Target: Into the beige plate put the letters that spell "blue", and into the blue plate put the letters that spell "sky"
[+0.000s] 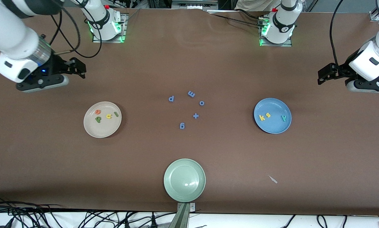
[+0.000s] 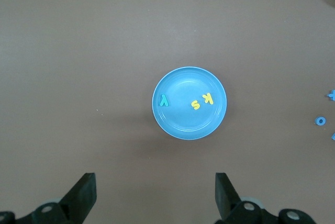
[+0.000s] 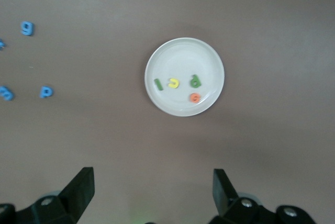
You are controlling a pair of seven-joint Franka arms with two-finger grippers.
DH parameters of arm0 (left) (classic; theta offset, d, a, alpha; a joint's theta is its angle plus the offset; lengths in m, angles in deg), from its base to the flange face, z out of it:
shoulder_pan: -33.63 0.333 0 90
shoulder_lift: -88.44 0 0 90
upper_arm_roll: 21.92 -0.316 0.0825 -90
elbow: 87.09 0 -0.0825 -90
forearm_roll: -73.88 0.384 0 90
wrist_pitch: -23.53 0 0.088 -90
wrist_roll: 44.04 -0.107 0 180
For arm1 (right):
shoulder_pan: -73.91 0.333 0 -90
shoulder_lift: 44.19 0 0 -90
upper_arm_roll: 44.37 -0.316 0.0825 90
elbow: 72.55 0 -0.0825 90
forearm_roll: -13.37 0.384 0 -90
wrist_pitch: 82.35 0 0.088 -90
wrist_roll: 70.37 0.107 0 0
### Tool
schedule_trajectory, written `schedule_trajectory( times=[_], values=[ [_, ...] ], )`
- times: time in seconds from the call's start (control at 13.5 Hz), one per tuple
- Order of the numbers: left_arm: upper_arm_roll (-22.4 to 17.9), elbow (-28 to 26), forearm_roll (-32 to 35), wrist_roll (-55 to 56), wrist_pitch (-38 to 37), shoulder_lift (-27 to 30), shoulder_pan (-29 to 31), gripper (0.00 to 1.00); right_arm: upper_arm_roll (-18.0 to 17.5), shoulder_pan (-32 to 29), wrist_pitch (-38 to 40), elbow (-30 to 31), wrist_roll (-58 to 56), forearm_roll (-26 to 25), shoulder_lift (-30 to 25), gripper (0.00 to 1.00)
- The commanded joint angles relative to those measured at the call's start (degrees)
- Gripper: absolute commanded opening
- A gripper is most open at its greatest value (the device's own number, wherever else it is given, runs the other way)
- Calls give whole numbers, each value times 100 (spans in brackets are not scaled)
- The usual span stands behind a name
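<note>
left gripper (image 1: 325, 77) is up over bare table at the left arm's end, fingers (image 2: 84, 192) spread wide, holding nothing. right gripper (image 1: 78, 68) is up over bare table at the right arm's end, fingers (image 3: 81, 190) also spread, nothing between them. beige plate (image 1: 91, 129) sits toward the right arm's end and holds all four: olive-green b (image 1: 98, 119), yellow u (image 1: 108, 116), light green l (image 1: 116, 114) in a rough row, orange e (image 1: 97, 111) just beside the b, farther from the front camera. blue plate (image 1: 276, 128) sits toward the left arm's end and holds yellow k (image 1: 262, 117) and yellow s (image 1: 268, 115) close together, teal-green y (image 1: 283, 118) apart from them in the same plate. five all-blue letters (image 1: 182, 126) lie loose on the table between the two plates. pale green plate (image 1: 177, 190) sits near the table edge closest to the front camera, with no letters in it. small white scrap (image 1: 273, 179) on the table, nearer the front camera than the blue plate.
</note>
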Motion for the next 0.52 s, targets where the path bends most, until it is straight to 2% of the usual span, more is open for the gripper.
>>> schedule_trajectory(
  times=[0.0,0.44],
  values=[
    [3,-81,-13,-111,-43,117,5,100,186,-24,174,-156,-42,273,54,100],
    [3,-81,-13,-111,-51,126,5,100,160,11,148,-323,11,177,71,100]
  ],
)
